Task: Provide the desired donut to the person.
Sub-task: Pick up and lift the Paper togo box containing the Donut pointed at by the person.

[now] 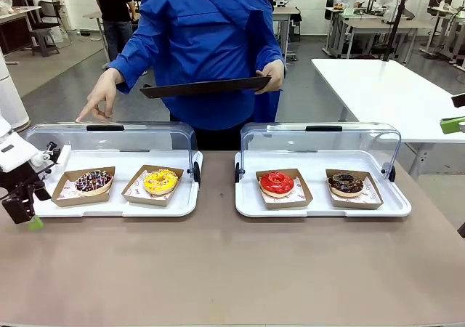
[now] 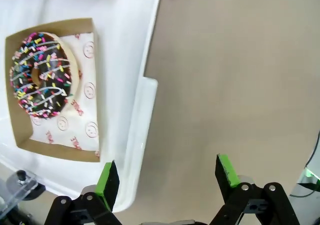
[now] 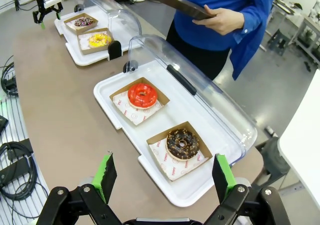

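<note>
**Person points at left case; sprinkled donut likely wanted**

The person [image 1: 207, 43] holds a dark tray [image 1: 207, 87] in one hand. The other hand [image 1: 102, 98] points down over the left end of the left clear lid [image 1: 109, 139], which is tipped back open.

Below that hand, the chocolate sprinkled donut [image 2: 40, 75] sits in a brown card boat [image 2: 55, 147] at the left end of the white tray [image 2: 125, 45]. This is probably the wanted one, not the yellow donut [image 1: 160, 181] beside it.

Left fingers [image 2: 107, 180] are spread and empty, one over the tray's rim and the other over the bare worktop [image 2: 240, 75]. Right fingers [image 3: 105, 177] are also spread and empty, well above the right case.

**Handling, as a judgement:**
- The donut is light and soft, and the icing is sticky and smears easily.
- Grip the boat's stiffer side wall, not the donut.
- The boat may slide on the smooth tray.

**Writing:** the paper liner has red smiley faces and small red words, too small to read.
</note>
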Robot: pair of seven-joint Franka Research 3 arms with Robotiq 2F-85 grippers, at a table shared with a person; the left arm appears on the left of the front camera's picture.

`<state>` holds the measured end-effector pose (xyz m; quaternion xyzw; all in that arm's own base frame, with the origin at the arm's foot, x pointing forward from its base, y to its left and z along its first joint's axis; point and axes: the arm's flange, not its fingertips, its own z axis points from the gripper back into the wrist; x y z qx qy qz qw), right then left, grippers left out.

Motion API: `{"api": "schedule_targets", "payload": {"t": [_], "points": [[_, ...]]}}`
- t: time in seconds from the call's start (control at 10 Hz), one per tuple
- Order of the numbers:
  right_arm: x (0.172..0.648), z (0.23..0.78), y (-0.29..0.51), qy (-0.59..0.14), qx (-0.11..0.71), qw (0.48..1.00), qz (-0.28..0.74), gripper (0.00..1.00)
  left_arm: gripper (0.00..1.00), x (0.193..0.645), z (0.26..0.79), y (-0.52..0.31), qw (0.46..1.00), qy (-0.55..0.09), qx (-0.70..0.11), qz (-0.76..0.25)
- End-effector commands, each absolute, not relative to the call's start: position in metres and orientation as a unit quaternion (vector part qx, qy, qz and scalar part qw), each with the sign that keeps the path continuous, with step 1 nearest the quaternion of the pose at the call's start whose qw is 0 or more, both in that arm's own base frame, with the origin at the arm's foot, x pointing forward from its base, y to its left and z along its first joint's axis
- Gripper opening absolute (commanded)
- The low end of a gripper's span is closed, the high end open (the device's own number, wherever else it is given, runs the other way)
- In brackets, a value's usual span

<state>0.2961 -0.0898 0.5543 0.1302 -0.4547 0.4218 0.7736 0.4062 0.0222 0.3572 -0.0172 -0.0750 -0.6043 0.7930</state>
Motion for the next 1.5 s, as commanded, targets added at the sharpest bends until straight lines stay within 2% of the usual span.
{"api": "schedule_targets", "payload": {"t": [0.0, 0.4, 0.8, 1.3, 1.4], "points": [[0.296, 0.554, -0.090, -0.454, 0.131, 0.770, 0.428, 1.00, 1.00, 0.417, 0.351, 0.018, 0.782, -0.084, -0.022, -0.617], [0.296, 0.554, -0.090, -0.454, 0.131, 0.770, 0.428, 1.00, 1.00, 0.454, 0.342, 0.022, 0.786, -0.117, 0.006, -0.606], [0.296, 0.554, -0.090, -0.454, 0.131, 0.770, 0.428, 1.00, 1.00, 0.464, 0.342, 0.024, 0.795, -0.138, 0.026, -0.590], [0.296, 0.554, -0.090, -0.454, 0.131, 0.770, 0.428, 1.00, 1.00, 0.469, 0.335, 0.025, 0.801, -0.126, 0.020, -0.585], [0.296, 0.554, -0.090, -0.454, 0.131, 0.770, 0.428, 1.00, 0.40, 0.469, 0.336, 0.023, 0.798, -0.128, 0.019, -0.588]]}}
